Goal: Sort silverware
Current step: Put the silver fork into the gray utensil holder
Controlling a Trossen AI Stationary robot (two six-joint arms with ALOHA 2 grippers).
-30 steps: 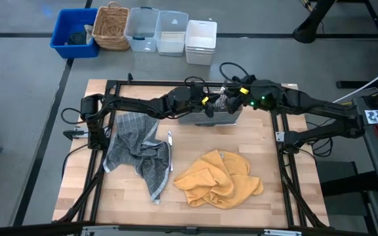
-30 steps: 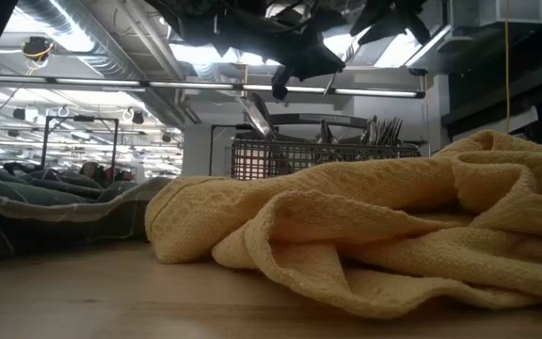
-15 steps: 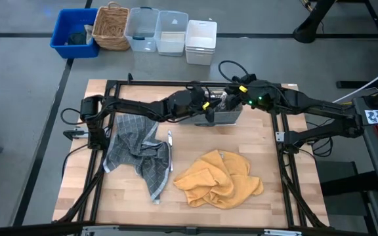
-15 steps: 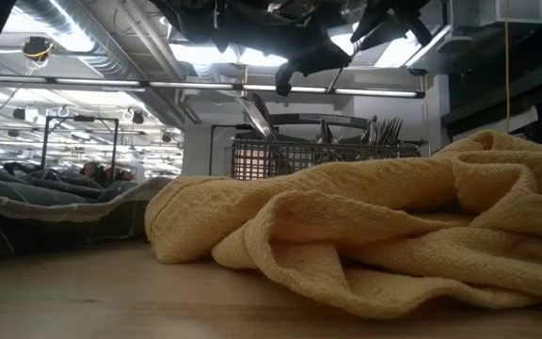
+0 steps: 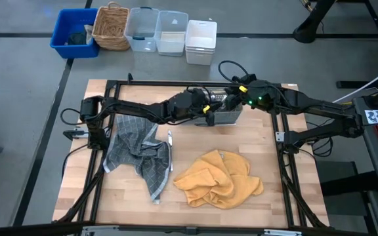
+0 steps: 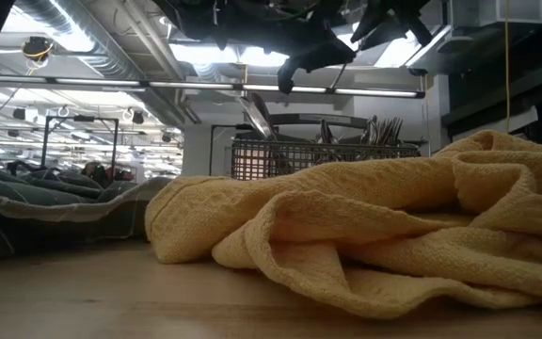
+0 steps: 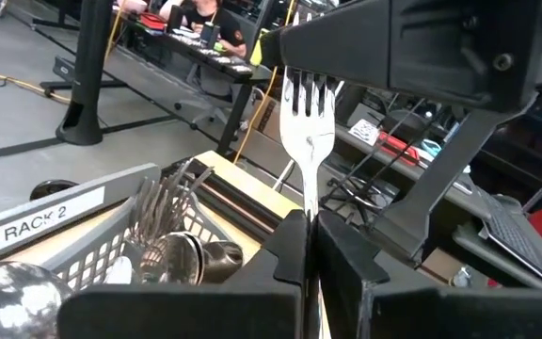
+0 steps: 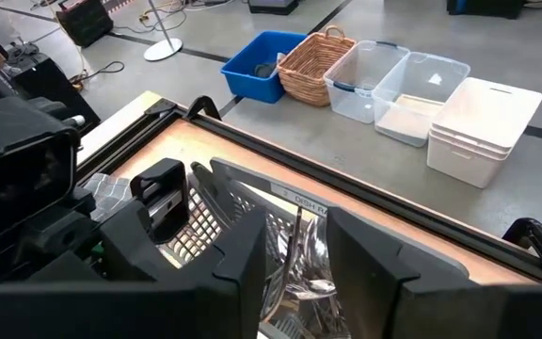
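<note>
Grey floor [image 5: 18, 118] surrounds the wooden tabletop [image 5: 195, 216]; a blue bin [image 5: 75, 31], wicker basket [image 5: 111, 26] and 3 plastic tubs [image 5: 170, 33] sit beyond.

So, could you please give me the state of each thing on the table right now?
Left hand: shut on a fork, above the caddy.
Fork: held upright, tines up.
Right hand: open, over the caddy.
Caddy: upright, holding silverware.
Silverware: standing in the caddy.
Yellow towel: crumpled on the table.
Grey towel: crumpled on the table.
</note>
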